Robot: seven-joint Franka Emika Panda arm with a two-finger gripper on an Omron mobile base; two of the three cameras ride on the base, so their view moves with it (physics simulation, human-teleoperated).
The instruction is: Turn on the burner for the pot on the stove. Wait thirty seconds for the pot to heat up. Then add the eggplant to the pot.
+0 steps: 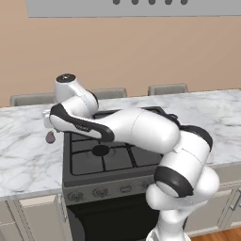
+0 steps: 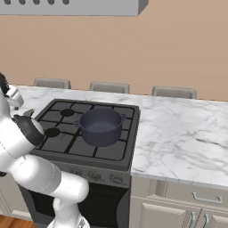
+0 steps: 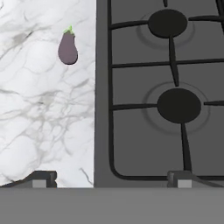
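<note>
Marble counter runs along a tan wall and flanks the stove on both sides, with a grey hood overhead and three chair backs showing behind the counter. On the stove's black grates the pot stands upright, toward the right side of the cooktop as the right base view has it, near the front, its dark inside visible from above. A row of knobs lines the stove's front panel, below the grates. The eggplant lies on the marble just beside the stove's left edge, apart from it, its green stem cap pointing away from the hand camera; in the left base view it shows as a small purple shape under the arm's wrist. The arm reaches out leftward over the stove's left edge, with the hand looking straight down at the seam between marble and cooktop. The gripper is released, its jaws spread wide: one fingertip shows over the marble and the other over the stove's front left grate, with nothing between them. Two round black burners lie in the hand view to the right of the seam, one behind the other, both unlit.
</note>
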